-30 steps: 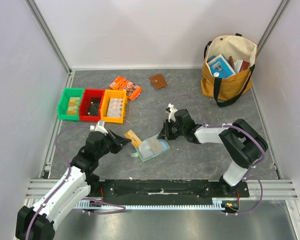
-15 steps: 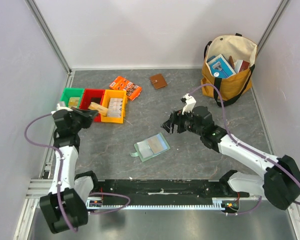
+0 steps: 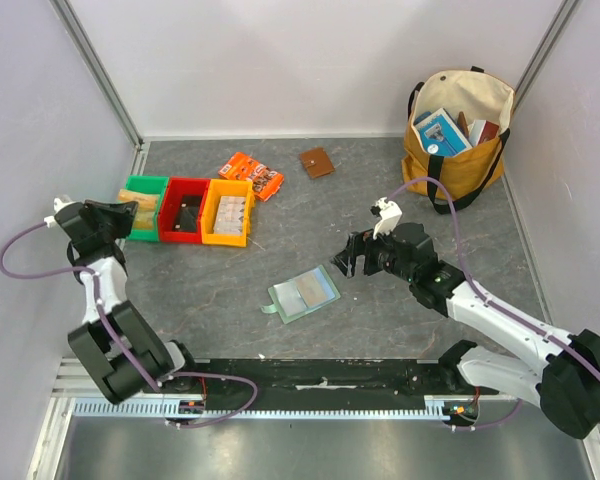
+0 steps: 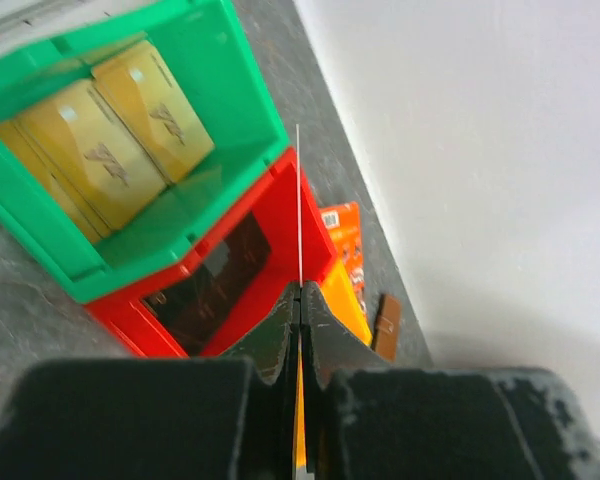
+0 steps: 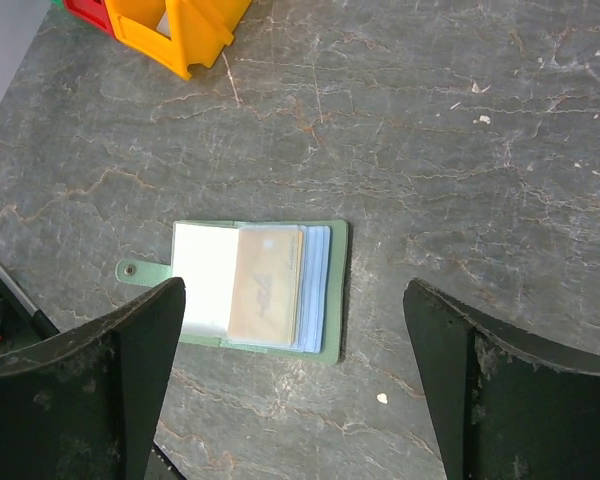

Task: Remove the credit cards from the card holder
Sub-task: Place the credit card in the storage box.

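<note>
The card holder (image 3: 303, 294) lies open and flat on the grey table, pale green with a side tab. One tan credit card (image 5: 265, 285) still sits in a clear sleeve of the card holder (image 5: 325, 290). My right gripper (image 3: 352, 255) hovers just right of it, open and empty, and the right wrist view shows its jaws spread wide on either side of the holder. My left gripper (image 3: 118, 214) is at the far left over the green bin (image 3: 145, 205), shut on a thin credit card (image 4: 300, 200) seen edge-on above the bins.
Green bin (image 4: 190, 215) holds tan cards; red bin (image 3: 185, 210) and yellow bin (image 3: 227, 212) stand beside it. An orange packet (image 3: 252, 173) and brown wallet (image 3: 317, 162) lie behind. A tote bag (image 3: 455, 135) stands at the back right. Walls close in left and right.
My left arm swung left with the card from beside the holder to over the green bin. My right gripper opened, let go of the holder and drew back to the right.
</note>
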`<state>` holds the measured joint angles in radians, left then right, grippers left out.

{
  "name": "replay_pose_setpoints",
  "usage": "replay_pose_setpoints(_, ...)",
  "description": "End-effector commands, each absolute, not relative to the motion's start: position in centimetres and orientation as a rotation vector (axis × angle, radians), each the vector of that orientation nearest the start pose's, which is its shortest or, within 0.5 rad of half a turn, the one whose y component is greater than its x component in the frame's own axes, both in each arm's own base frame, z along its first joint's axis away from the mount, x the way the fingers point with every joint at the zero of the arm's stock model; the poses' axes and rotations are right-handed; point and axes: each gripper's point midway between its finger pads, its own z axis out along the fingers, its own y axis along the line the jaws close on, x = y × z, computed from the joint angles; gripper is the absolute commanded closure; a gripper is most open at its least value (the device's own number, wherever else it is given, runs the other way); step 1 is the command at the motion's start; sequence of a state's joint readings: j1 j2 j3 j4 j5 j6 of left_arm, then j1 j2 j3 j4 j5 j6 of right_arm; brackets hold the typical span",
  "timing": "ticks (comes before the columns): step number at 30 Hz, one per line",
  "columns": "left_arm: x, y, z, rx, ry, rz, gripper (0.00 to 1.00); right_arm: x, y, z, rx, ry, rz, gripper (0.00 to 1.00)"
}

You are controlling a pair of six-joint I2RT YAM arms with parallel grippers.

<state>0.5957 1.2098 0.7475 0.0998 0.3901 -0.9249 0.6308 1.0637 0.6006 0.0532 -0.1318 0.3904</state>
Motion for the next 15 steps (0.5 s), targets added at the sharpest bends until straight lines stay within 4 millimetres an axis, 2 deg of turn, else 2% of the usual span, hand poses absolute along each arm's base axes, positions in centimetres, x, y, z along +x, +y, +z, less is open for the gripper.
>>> replay_pose_setpoints(1,38.9,16.4,20.3,-1.111,1.555,-0.484,0.98,26.1,22.9,15.9,-0.338,2.004,0.735,0.03)
replay_pose_setpoints(10,43.6,20.6,15.8,-1.206,1.612,-0.447,0.98,26.0,23.2,15.2,-0.388,2.021,0.729,0.03)
replay_pose_setpoints(15,45.6,20.1,12.6,-1.253,1.65,-0.56,0.98,26.2,23.2,14.7,-0.396,2.036,0.716,0.03)
